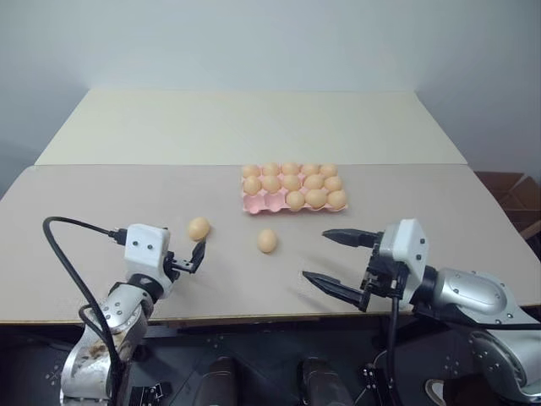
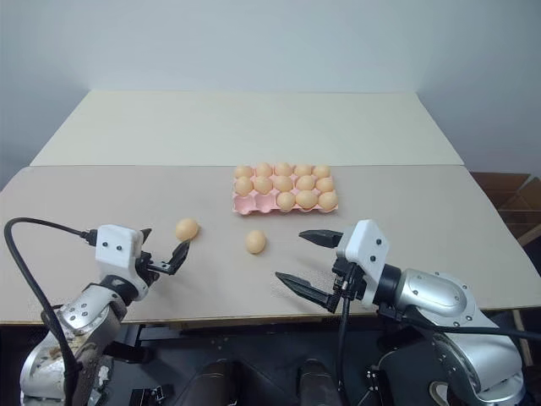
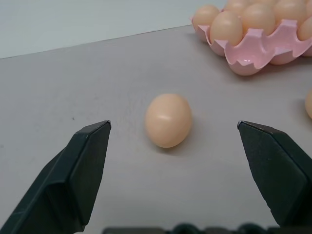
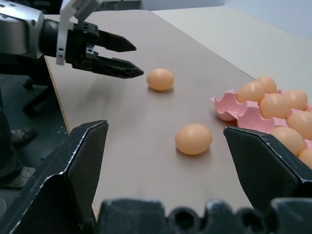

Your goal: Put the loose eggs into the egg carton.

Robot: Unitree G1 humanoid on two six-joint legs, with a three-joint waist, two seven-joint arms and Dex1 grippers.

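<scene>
Left gripper [image 1: 197,256] jaws wide, empty, aimed at loose egg [image 1: 199,228] just ahead. Second loose egg [image 1: 267,241] lies right of that egg, in front of egg carton [image 1: 255,205], near carton's front edge. Right gripper [image 1: 337,262] wide, empty, raised before carton. Carton's front-left cups bare. Advice: centre egg between fingers, advance level, close gently.

Soft, even light; faint shadows; all views sharp.

place: lab or test room | cues: bare beige tables [image 1: 127,194], blank grey wall [image 1: 254,42]
</scene>
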